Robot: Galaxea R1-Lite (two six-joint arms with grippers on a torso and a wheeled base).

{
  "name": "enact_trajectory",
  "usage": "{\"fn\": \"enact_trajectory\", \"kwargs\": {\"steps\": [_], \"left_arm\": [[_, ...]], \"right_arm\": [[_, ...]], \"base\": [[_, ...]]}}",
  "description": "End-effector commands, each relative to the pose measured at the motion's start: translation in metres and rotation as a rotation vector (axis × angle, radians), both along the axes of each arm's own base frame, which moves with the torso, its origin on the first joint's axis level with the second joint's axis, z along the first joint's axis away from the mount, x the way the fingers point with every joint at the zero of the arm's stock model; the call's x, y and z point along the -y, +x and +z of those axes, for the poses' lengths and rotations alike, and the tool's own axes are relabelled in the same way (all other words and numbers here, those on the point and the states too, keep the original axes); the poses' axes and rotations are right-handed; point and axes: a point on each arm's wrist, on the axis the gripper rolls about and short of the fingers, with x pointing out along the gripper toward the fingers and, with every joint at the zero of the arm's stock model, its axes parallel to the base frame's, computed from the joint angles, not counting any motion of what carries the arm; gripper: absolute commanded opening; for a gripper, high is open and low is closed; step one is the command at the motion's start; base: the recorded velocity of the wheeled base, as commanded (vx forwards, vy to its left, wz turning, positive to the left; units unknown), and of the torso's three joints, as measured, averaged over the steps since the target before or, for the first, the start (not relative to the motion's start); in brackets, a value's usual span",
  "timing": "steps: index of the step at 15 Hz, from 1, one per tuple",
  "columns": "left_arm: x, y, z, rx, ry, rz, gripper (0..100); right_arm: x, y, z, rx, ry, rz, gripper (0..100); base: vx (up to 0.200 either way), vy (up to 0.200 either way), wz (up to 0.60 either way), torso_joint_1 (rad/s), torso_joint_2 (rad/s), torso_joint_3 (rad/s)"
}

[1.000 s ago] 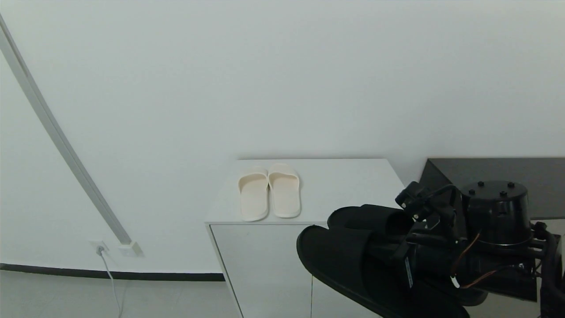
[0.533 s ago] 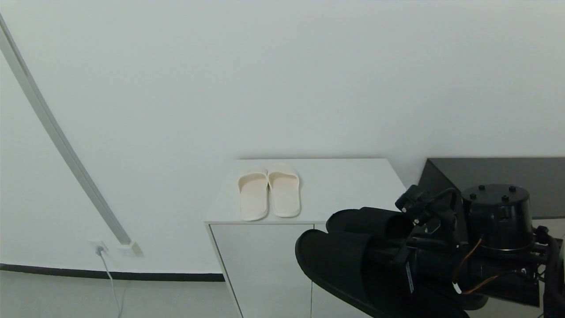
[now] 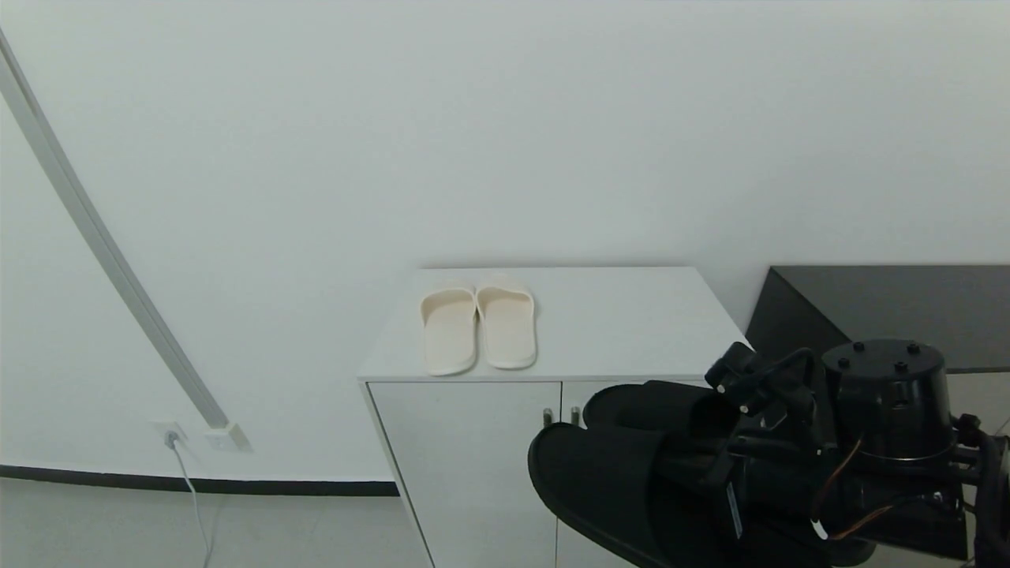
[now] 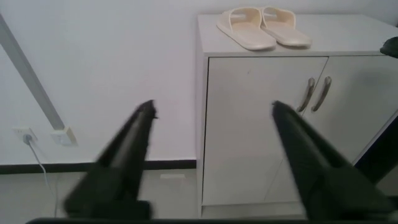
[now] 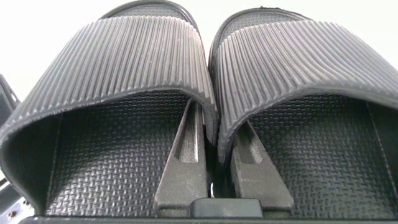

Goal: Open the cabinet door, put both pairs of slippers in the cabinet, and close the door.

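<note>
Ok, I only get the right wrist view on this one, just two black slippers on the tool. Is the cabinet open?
Observer: No. Both cabinet doors are shut, their handles side by side.
Operator: Where's the other pair?
Observer: The cream slippers lie side by side on the cabinet top.
Operator: And the other arm?
Observer: The left tool is open, holding nothing, pointed at the cabinet front.
</note>
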Motion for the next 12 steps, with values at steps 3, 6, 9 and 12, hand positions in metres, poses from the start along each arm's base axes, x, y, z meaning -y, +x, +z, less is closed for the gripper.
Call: {"fn": "enact_trajectory", "kwargs": {"steps": [3, 6, 9, 12], "left_arm": [[0.000, 0.000, 0.000, -0.003, 0.006, 0.002, 100], [0.000, 0.000, 0.000, -0.001, 0.004, 0.002, 100], [0.000, 0.000, 0.000, -0.003, 0.004, 0.002, 100], [0.000, 0.000, 0.000, -0.003, 0.003, 0.000, 100]], "right_arm": [[0.000, -0.002, -0.005, 0.021, -0.044, 0.027, 0], [-0.005, -0.007, -0.008, 0.024, -0.061, 0.063, 0], [-0.005, -0.010, -0.006, 0.031, -0.053, 0.071, 0], [-0.006, -0.012, -0.012, 0.013, -0.067, 0.079, 0]], "base": [[0.000, 0.000, 0.00, -0.162, 0.37, 0.203], [0.000, 0.000, 0.00, -0.168, 0.39, 0.219], [0.000, 0.000, 0.00, -0.222, 0.51, 0.292], [0.000, 0.000, 0.00, -0.224, 0.55, 0.321]]}}
